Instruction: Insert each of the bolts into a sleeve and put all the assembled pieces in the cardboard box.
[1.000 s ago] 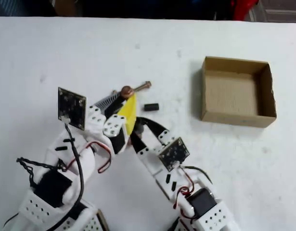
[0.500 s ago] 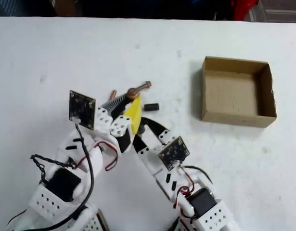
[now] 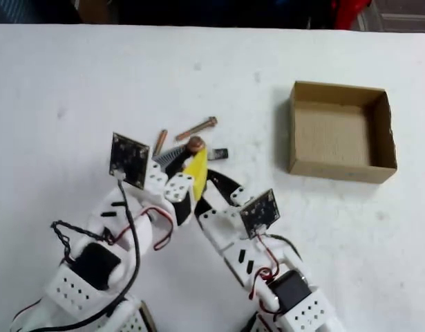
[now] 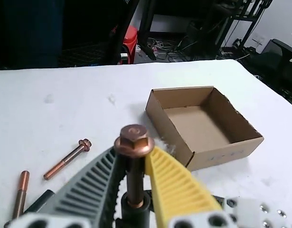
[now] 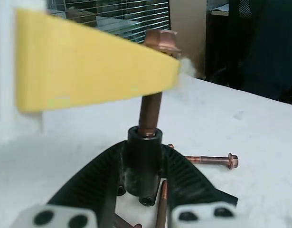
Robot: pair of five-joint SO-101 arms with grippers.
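My left gripper, with one grey and one yellow finger, is shut on a copper bolt held upright, head up. The bolt's shank enters the top of a black sleeve. My right gripper, with black fingers, is shut on that sleeve just above the table. From above, the bolt head shows near the table's middle, with the right gripper partly under the yellow finger. The open cardboard box sits to the right, with nothing inside.
Two loose copper bolts lie on the white table just beyond the grippers. A spare black sleeve lies between them and the box. The two arms stand close together at the front edge.
My left arm has carried the bolt to the right and nearer, bringing it over the sleeve in the right gripper. The right wrist has turned slightly.
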